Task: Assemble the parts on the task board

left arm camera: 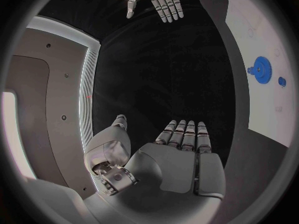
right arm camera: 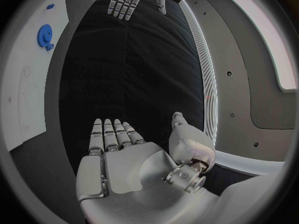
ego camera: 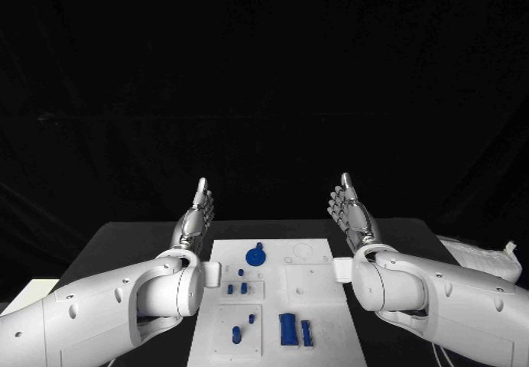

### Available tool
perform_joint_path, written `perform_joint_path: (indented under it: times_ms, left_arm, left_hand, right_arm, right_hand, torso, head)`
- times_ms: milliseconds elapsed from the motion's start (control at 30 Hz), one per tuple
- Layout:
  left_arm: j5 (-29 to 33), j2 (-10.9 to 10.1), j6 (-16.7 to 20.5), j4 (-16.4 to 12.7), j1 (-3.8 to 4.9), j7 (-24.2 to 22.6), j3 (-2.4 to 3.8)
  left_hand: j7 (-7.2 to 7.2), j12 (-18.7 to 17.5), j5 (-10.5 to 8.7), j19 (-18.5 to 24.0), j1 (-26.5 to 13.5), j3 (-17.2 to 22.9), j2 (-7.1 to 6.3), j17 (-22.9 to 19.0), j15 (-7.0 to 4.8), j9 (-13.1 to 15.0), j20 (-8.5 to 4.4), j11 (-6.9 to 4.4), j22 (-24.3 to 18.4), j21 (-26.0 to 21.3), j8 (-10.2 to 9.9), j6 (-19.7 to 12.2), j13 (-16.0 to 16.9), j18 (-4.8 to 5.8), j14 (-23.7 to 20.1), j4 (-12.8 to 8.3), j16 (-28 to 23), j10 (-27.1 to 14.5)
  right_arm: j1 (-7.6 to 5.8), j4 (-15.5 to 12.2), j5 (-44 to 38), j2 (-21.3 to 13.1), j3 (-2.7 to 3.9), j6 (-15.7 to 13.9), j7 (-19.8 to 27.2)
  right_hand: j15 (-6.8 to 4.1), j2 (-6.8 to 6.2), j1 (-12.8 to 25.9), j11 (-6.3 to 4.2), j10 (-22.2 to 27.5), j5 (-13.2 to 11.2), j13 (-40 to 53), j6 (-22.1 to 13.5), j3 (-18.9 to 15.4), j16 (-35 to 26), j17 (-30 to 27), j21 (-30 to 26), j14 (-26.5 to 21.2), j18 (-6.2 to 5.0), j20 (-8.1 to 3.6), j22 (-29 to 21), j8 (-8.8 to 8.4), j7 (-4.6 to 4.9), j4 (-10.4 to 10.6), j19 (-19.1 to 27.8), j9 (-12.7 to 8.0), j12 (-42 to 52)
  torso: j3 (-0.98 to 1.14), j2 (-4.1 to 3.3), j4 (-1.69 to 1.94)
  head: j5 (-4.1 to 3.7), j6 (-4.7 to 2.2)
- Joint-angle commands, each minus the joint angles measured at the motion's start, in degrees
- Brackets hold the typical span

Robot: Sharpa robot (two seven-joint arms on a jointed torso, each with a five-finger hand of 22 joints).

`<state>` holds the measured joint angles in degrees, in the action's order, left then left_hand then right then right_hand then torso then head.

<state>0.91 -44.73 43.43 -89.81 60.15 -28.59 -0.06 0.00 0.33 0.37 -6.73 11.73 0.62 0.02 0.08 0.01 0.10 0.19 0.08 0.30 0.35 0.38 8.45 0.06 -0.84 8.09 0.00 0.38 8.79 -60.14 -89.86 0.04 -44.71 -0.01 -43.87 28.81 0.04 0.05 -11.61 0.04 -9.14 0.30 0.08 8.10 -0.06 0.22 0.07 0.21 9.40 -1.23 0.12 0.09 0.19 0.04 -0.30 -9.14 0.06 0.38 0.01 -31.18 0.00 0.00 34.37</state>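
- Left hand and right hand: both flat, fingers straight and together, nothing held, raised on either side of the task board, off its far corners.
- Board sits mid counter. Blue gear at far left of board; small blue pegs mid board; two longer blue blocks plus another small blue piece at near end.
- Can't tell from here which parts are seated vs loose, so this fits a layout awaiting assembly or one partly done.
- Risk: forearms flank the board closely; swing inward and you'll nudge the board or sweep parts.
- Risk: small pegs roll or tip under a wide grasp; approach from above, slow.
- Risk: near-end parts lie between your arms, likely awkward wrist angle.
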Motion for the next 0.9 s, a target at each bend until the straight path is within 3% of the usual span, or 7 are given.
perform_joint_path:
  times_ms: [33,200,233,267,367,500,900]
  left_arm:
    - [-0.9,0.0,0.7,-0.1,0.01,-1.2,0.06]
    - [-0.9,0.0,0.7,-0.1,0.01,-1.2,0.06]
    - [-0.9,0.0,0.7,-0.1,0.01,-1.2,0.06]
    - [-0.9,0.0,0.7,-0.1,0.01,-1.2,0.06]
    - [-0.9,0.0,0.7,-0.1,0.01,-1.2,0.06]
    - [-0.9,0.0,0.7,-0.1,0.01,-1.2,0.06]
    - [-0.9,0.0,0.7,-0.1,0.01,-1.2,0.06]
  left_hand:
    - [0.00,-0.3,-0.37,2.1,-3.8,-0.6,-0.02,-0.1,-0.01,-0.1,-0.19,-0.08,-0.3,-0.4,-0.4,-2.8,-0.1,0.84,-2.6,0.0,-0.4,-2.8]
    - [0.00,-0.3,-0.37,6.7,-5.2,-0.6,-0.02,-0.1,-0.01,-0.1,-0.19,-0.08,-0.3,-0.4,-0.4,-3.7,-0.1,0.84,-3.5,0.0,-0.4,-3.9]
    - [0.00,-0.3,-0.37,6.7,-5.3,-0.6,-0.02,-0.1,-0.01,-0.1,-0.19,-0.08,-0.3,-0.4,-0.4,-3.9,-0.1,0.84,-3.7,0.0,-0.4,-4.1]
    - [0.00,-0.3,-0.37,6.7,-5.6,-0.6,-0.02,-0.1,-0.01,-0.1,-0.19,-0.08,-0.3,-0.4,-0.4,-4.0,-0.1,0.84,-3.8,0.0,-0.4,-4.1]
    - [0.00,-0.3,-0.37,6.7,-6.2,-0.6,-0.02,-0.1,-0.01,-0.1,-0.19,-0.08,-0.3,-0.4,-0.4,-8.5,-0.1,0.84,-8.1,0.0,-0.4,-4.6]
    - [0.00,-0.3,-0.37,6.7,-11.7,-0.6,-0.02,-0.1,-0.01,-0.1,-0.19,-0.08,-0.3,-0.4,-0.4,-8.5,-0.1,0.84,-8.1,0.0,-0.4,-8.8]
    - [0.00,-0.3,-0.37,6.7,-11.7,-0.6,-0.02,-0.1,-0.01,-0.1,-0.19,-0.08,-0.3,-0.4,-0.4,-8.5,-0.1,0.84,-8.1,0.0,-0.4,-8.8]
  right_arm:
    - [-0.02,-0.1,0.0,0.0,0.01,-0.2,1.0]
    - [-0.02,-0.1,0.0,0.0,0.01,-0.2,1.0]
    - [-0.02,-0.1,0.0,0.0,0.01,-0.2,1.0]
    - [-0.02,-0.1,0.0,0.0,0.01,-0.2,1.0]
    - [-0.02,-0.1,0.0,0.0,0.01,-0.2,1.0]
    - [-0.02,-0.1,0.0,0.0,0.01,-0.2,1.0]
    - [-0.02,-0.1,0.0,0.0,0.01,-0.2,1.0]
  right_hand:
    - [-0.04,-0.05,3.8,-0.04,3.0,-0.3,-0.1,-2.7,0.1,-0.2,-0.1,-0.2,-3.1,1.23,-0.12,-0.1,-0.19,-0.04,0.3,3.0,-0.1,-0.4]
    - [-0.04,-0.05,5.8,-0.04,4.6,-0.3,-0.1,-4.0,0.1,-0.2,-0.1,-0.2,-4.8,1.23,-0.12,-0.1,-0.19,-0.04,0.3,4.6,-0.1,-0.4]
    - [-0.04,-0.05,6.9,-0.04,9.1,-0.3,-0.1,-8.1,0.1,-0.2,-0.1,-0.2,-9.4,1.23,-0.12,-0.1,-0.19,-0.04,0.3,9.1,-0.1,-0.4]
    - [-0.04,-0.05,11.6,-0.04,9.1,-0.3,-0.1,-8.1,0.1,-0.2,-0.1,-0.2,-9.4,1.23,-0.12,-0.1,-0.19,-0.04,0.3,9.1,-0.1,-0.4]
    - [-0.04,-0.05,11.6,-0.04,9.1,-0.3,-0.1,-8.1,0.1,-0.2,-0.1,-0.2,-9.4,1.23,-0.12,-0.1,-0.19,-0.04,0.3,9.1,-0.1,-0.4]
    - [-0.04,-0.05,11.6,-0.04,9.1,-0.3,-0.1,-8.1,0.1,-0.2,-0.1,-0.2,-9.4,1.23,-0.12,-0.1,-0.19,-0.04,0.3,9.1,-0.1,-0.4]
    - [-0.04,-0.05,11.6,-0.04,9.1,-0.3,-0.1,-8.1,0.1,-0.2,-0.1,-0.2,-9.4,1.23,-0.12,-0.1,-0.19,-0.04,0.3,9.1,-0.1,-0.4]
  torso:
    - [-0.01,0.00,0.00]
    - [-0.01,0.00,0.00]
    - [-0.01,0.00,0.00]
    - [-0.01,0.00,0.00]
    - [-0.01,0.00,0.00]
    - [-0.01,0.00,0.00]
    - [-0.01,0.00,0.00]
  head:
    - [0.00,0.01]
    - [0.00,0.01]
    - [0.00,0.01]
    - [0.00,0.01]
    - [0.00,0.01]
    - [0.00,0.01]
    - [0.00,0.01]
